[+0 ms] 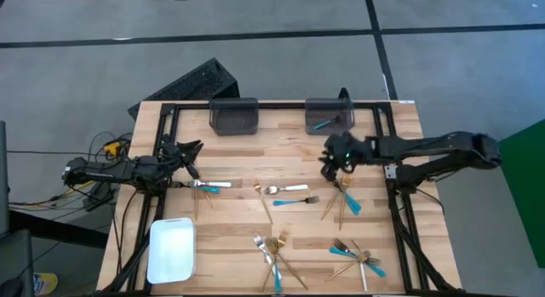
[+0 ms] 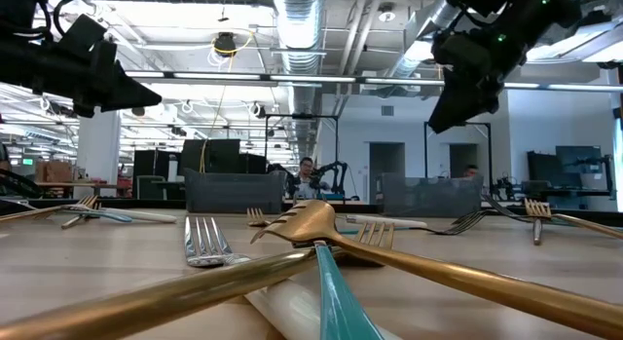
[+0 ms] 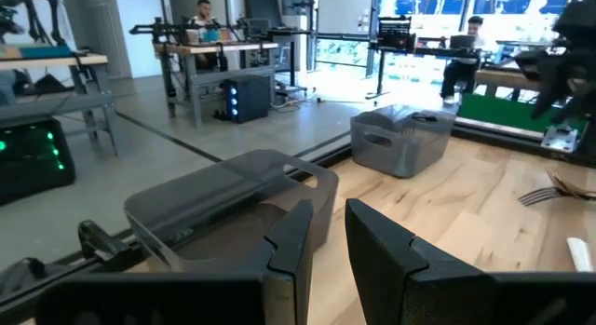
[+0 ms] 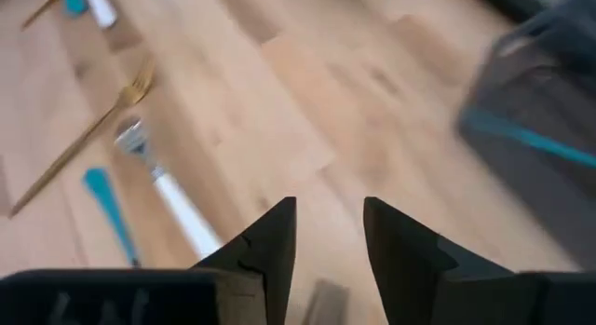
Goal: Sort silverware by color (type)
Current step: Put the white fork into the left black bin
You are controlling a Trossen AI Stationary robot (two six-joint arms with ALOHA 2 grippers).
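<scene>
Gold, silver and turquoise-handled silverware [image 1: 345, 199] lies flat on the wooden table [image 1: 238, 161] in loose groups: beside the left arm [image 1: 209, 186], at the centre [image 1: 288, 193], below the right gripper and near the front edge [image 1: 272, 250] [image 1: 356, 256]. One turquoise utensil [image 1: 324, 123] lies in the right grey bin [image 1: 329, 116]. My left gripper [image 1: 192, 156] [image 3: 328, 223] hovers open above the table's left side, empty. My right gripper [image 1: 330, 167] [image 4: 326, 213] hangs open in the air in front of the right bin, empty. Its wrist view shows a gold fork [image 4: 93, 129] and a white-handled spoon [image 4: 172, 190] below it.
A second grey bin [image 1: 233, 116] [image 3: 233, 209] stands at the far edge, left of the first. A white rectangular tray [image 1: 172, 248] sits at the near left corner. A black frame [image 1: 272, 105] borders the table. Bare wood lies between the bins and the cutlery. People sit in the room behind.
</scene>
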